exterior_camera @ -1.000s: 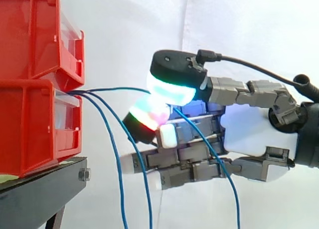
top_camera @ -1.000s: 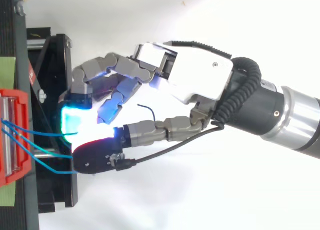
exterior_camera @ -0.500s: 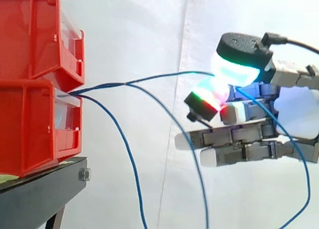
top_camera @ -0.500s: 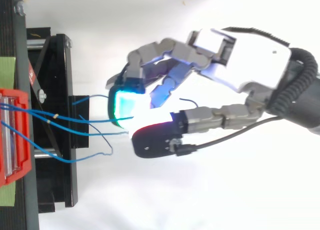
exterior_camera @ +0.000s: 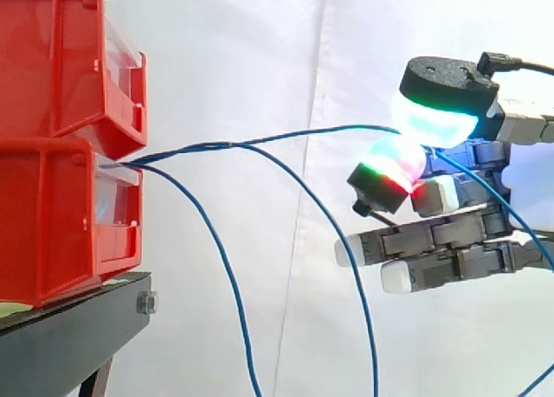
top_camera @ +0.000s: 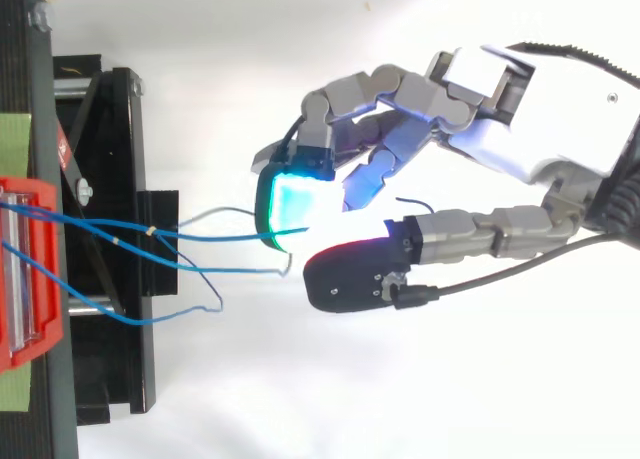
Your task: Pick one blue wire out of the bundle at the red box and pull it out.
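Hand point(exterior_camera: 437, 237) has backed further from the red box point(exterior_camera: 52, 215), pads pinched on one blue wire point(exterior_camera: 303, 135). Wire now spans box mouth to hand; pull progressing, end apparently still inside.

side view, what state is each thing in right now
hand, shut, thumb and a finger pinching the held blue wire
held blue wire, drawn nearly straight from the lower red bin to the hand
other blue wires, loose, drooping from the same bin
upper red bin, stacked on the lower one
black stand, carrying both bins
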